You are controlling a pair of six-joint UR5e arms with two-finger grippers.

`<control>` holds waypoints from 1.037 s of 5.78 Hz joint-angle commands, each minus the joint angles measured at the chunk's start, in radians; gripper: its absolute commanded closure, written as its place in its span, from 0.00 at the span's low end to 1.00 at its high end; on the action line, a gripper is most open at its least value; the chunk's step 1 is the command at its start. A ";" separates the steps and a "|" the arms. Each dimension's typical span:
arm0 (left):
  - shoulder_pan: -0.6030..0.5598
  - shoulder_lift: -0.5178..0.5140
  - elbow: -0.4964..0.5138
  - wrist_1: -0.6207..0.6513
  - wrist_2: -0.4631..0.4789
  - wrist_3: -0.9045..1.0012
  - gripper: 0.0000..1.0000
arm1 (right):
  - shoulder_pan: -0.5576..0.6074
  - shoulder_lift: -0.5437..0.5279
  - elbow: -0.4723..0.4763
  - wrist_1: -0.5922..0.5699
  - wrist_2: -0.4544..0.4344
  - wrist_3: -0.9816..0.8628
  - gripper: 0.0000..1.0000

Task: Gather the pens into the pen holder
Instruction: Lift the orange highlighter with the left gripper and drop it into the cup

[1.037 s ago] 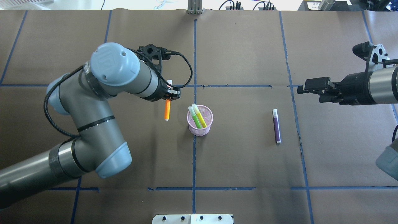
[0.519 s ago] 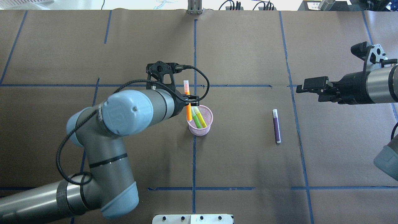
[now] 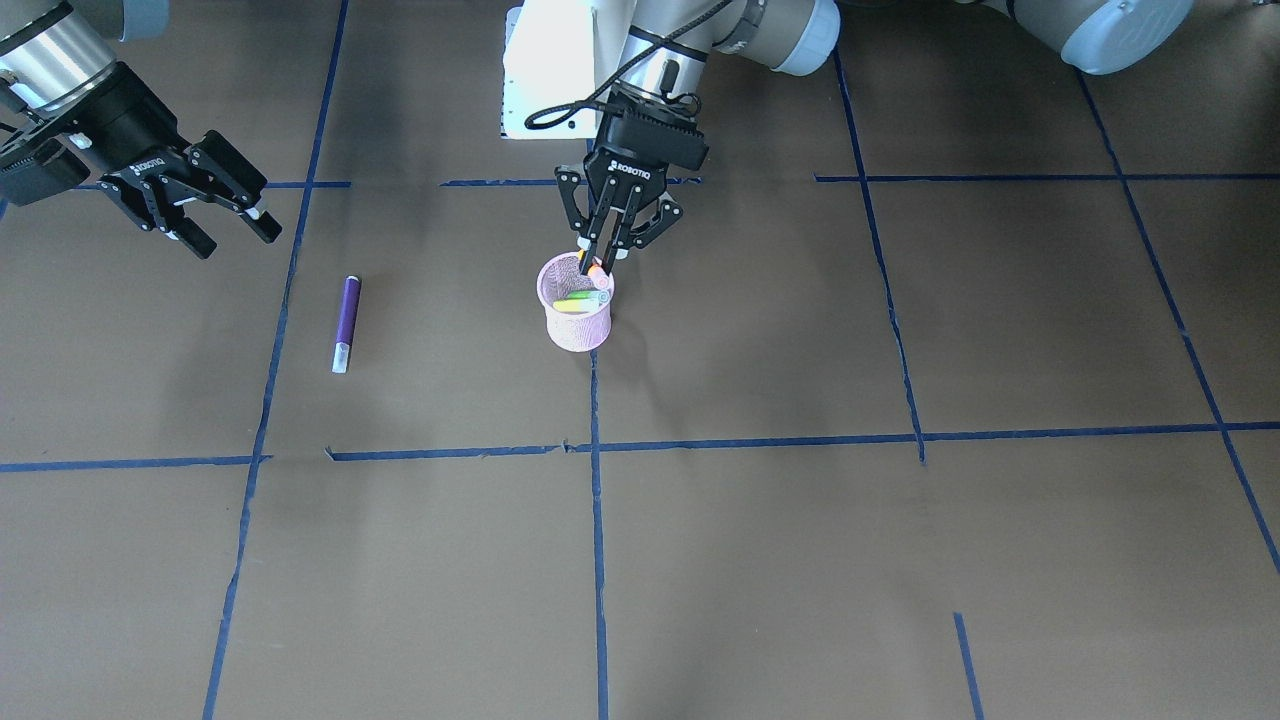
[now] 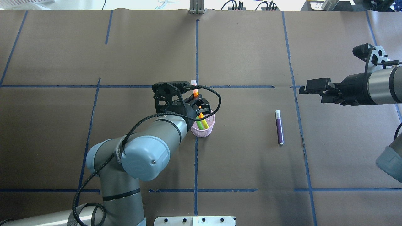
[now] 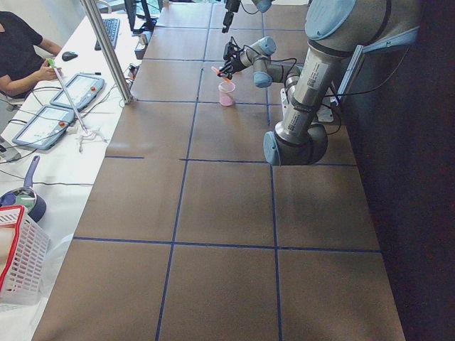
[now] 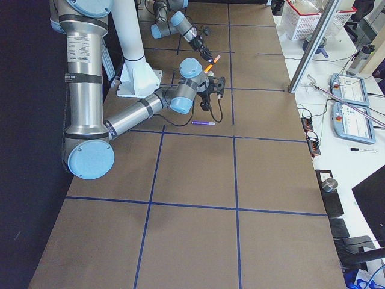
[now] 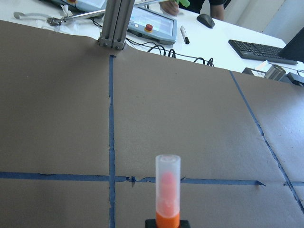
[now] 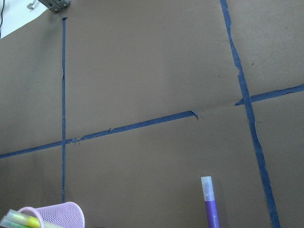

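The pink mesh pen holder (image 4: 202, 131) (image 3: 577, 330) stands at the table's middle with a green pen (image 4: 199, 120) and a yellow one leaning inside. My left gripper (image 4: 200, 110) (image 3: 598, 258) hangs right over its rim, shut on the orange pen (image 4: 196, 92) (image 7: 167, 209). That pen is well tilted, pale cap up, lower end at the holder's mouth. The purple pen (image 4: 279, 127) (image 3: 345, 320) (image 8: 210, 209) lies flat on the table to the holder's right in the overhead view. My right gripper (image 4: 309, 88) (image 3: 225, 225) hovers open beyond it, holding nothing.
Brown paper with blue tape lines (image 4: 196, 163) covers the table. A white base plate (image 4: 194, 221) sits at the near edge. Cables, a metal post (image 4: 196, 7) and control tablets (image 7: 152, 21) line the far edge. A person sits at the side desk (image 5: 21, 53).
My left arm has swung right, carrying the orange pen from beside the pen holder to over its mouth. The right arm has barely moved.
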 commanded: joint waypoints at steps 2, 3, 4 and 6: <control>0.030 0.006 0.014 -0.005 0.064 0.001 1.00 | 0.000 -0.001 -0.003 0.002 -0.003 -0.002 0.01; 0.030 0.005 0.016 -0.006 0.062 -0.002 0.90 | 0.000 -0.001 -0.002 0.002 -0.003 -0.002 0.01; 0.030 0.002 0.006 -0.006 0.062 -0.008 0.76 | 0.001 -0.001 0.001 0.002 -0.003 0.000 0.01; 0.039 0.008 0.022 -0.031 0.064 -0.002 0.03 | 0.001 0.000 0.007 0.002 -0.003 0.005 0.01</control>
